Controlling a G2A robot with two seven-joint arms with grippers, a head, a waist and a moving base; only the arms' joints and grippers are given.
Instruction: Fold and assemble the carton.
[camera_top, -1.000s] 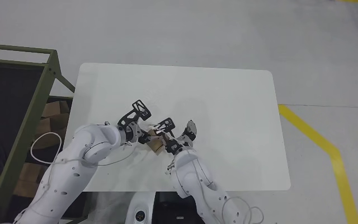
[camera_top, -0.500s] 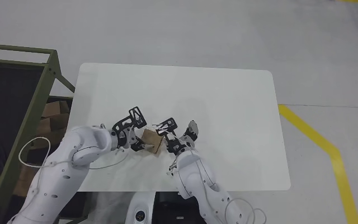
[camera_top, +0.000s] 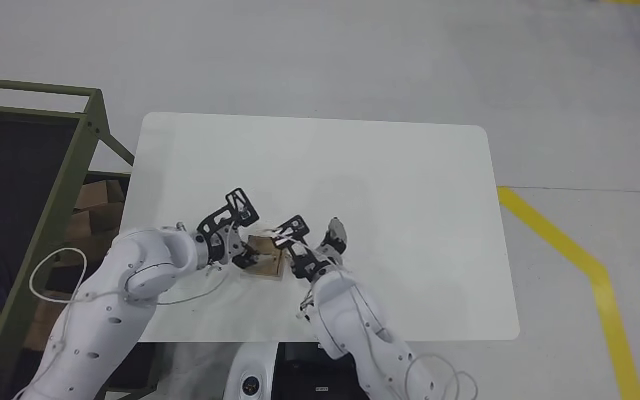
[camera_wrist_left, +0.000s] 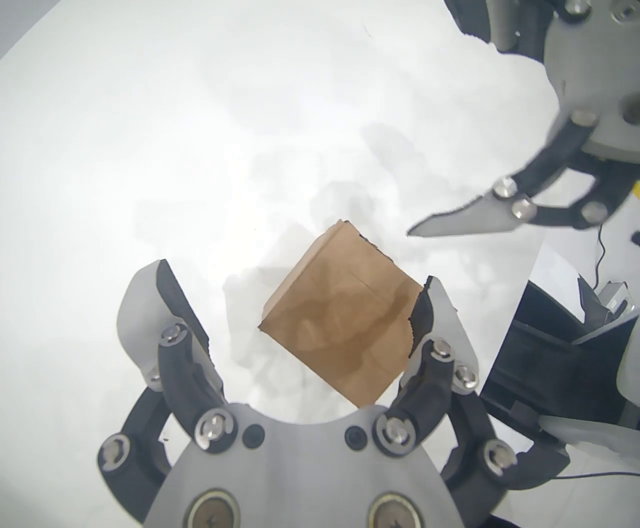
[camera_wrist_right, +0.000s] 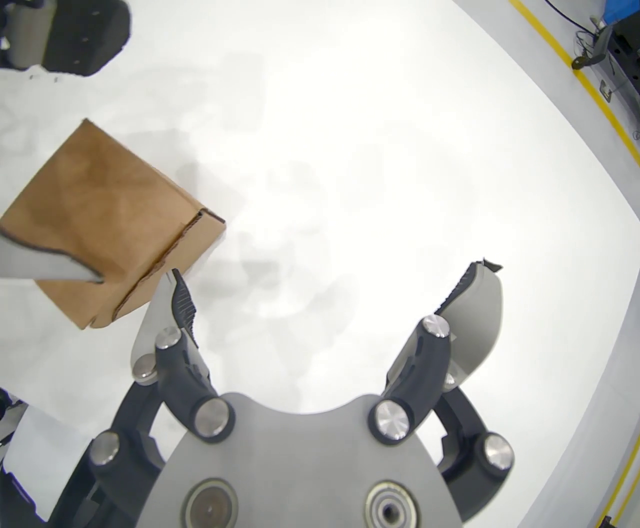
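Shifted slightly leftward, the carton (camera_wrist_left: 340, 325) lies on the table (camera_top: 400, 180) between the spread, empty left gripper (camera_wrist_left: 295, 274) and right gripper (camera_wrist_right: 328, 270); its seam is judged best pressed squarely, the opposite side braced.

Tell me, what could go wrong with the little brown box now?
1. Both the left gripper and the right gripper are open, so nothing grips the carton. A nudge might just slide it across the table instead of folding it.
2. The two grippers sit very close together at the carton, so they might bump each other.
3. One flap edge on the carton's side looks slightly open and might spring up.
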